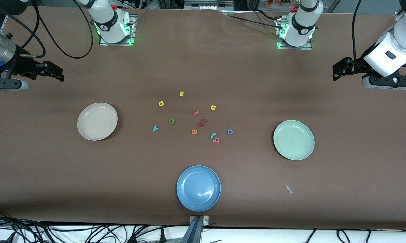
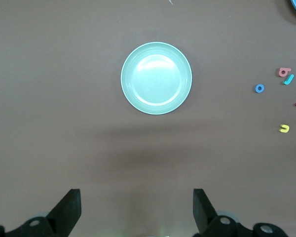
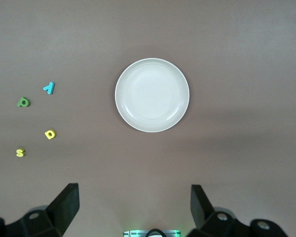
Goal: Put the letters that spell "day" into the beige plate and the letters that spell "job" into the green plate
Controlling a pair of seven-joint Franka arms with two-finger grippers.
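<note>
Brown surface, all three plates bare; I am just starting. My left gripper [image 1: 337, 71] and right gripper [image 1: 56, 72] wait at the ends, jaws spread. Next I must pinch the green d [image 1: 171, 121].

A plain brown bench [image 1: 203, 60] carries three plain plates: a cream-beige plate [image 1: 97, 121], a pale mint-green plate [image 1: 293, 140] and a blue plate [image 1: 198, 188]. Small foam letters lie between them: a green d [image 1: 171, 121], a yellow a [image 1: 161, 103], a teal y [image 1: 155, 128], a yellow s [image 1: 181, 93], a yellow u [image 1: 213, 107], a pink f [image 1: 196, 113], an orange e [image 1: 194, 131], a teal j [image 1: 212, 135], a salmon-red b [image 1: 216, 140] and a blue o [image 1: 230, 131]. Both grippers' fingers are black.
</note>
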